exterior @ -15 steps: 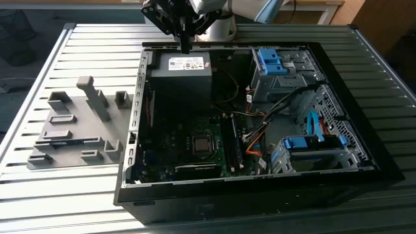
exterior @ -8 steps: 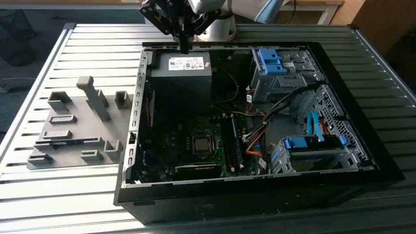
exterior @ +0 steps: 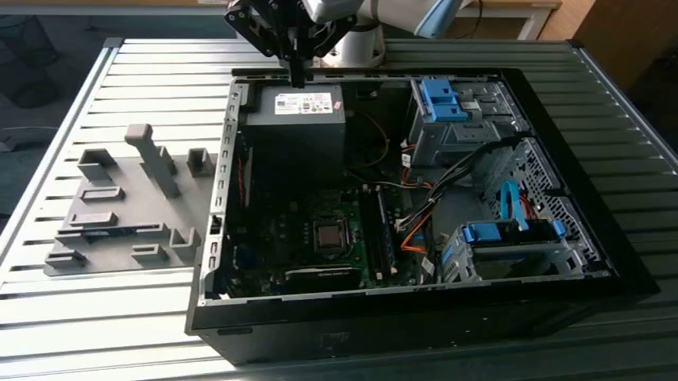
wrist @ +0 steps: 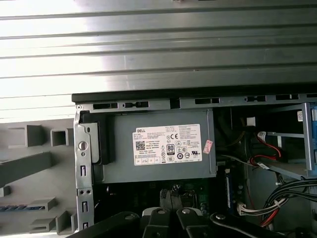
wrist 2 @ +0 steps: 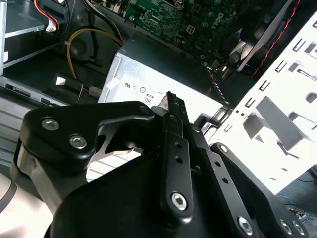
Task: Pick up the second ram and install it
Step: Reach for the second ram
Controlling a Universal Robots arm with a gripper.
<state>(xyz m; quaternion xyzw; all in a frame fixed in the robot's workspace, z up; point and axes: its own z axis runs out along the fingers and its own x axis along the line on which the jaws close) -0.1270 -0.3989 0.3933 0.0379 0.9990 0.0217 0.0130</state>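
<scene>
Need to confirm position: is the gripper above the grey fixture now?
No, in the exterior view the gripper hangs over the power supply inside the case, not the grey fixture.

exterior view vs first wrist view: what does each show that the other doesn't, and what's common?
Exterior view adds: the square processor socket on the dark green motherboard, and the blue plastic drive caddy at the near corner of the black computer case.
First wrist view adds: oblong cut-outs along the case's far rim.
Both: the black gripper above the grey metal power supply box with its white label, and what looks like the second ram, a thin blue-green strip lying in the grey plastic fixture.
</scene>
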